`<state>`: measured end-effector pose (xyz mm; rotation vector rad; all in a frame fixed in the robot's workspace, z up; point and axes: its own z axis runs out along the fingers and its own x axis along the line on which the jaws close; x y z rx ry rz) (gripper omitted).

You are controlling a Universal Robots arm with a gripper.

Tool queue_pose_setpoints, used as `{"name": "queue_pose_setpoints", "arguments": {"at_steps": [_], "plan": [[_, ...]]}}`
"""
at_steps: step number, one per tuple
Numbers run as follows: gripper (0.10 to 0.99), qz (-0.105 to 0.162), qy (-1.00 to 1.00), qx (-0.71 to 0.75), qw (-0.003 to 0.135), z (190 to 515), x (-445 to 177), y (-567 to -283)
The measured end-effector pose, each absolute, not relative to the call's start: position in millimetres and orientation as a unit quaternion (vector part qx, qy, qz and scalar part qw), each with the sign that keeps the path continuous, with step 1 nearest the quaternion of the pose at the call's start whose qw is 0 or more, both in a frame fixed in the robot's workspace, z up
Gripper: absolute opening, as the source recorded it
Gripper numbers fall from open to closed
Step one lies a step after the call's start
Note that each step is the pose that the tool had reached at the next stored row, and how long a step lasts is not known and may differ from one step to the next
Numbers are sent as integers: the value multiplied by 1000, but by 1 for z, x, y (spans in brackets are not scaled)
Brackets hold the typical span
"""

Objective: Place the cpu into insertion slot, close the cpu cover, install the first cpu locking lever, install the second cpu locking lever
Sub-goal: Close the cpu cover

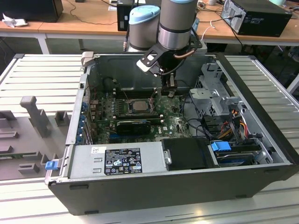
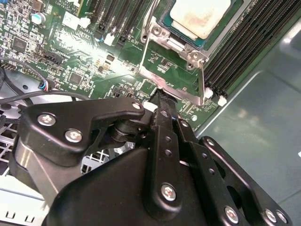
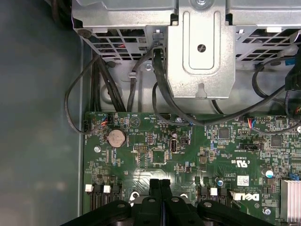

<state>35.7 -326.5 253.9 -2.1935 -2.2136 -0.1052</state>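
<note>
Second wrist view: cpu [image 2: 200, 16] seated in insertion slot [image 2: 186, 35]; cpu cover [image 2: 201, 77] standing open beside slot, green motherboard [image 2: 70, 56] visible through window. Fingers of gripper [image 2: 159, 96] pressed together, tips at cover's outer edge. Exterior view: gripper [image 1: 169, 91] low inside computer case [image 1: 187, 186].

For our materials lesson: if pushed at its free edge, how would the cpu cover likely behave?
The cpu cover looks like thin sheet metal, so probably stiff and light. It stands raised beside the cpu, apparently hinged, so a push likely swings it. Its windowed frame might bend if forced.
</note>
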Motion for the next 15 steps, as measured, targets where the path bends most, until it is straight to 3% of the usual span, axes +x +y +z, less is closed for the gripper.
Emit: {"name": "queue_pose_setpoints", "arguments": {"at_steps": [15], "plan": [[106,-34,-710,-703,12,254,22,-326]]}}
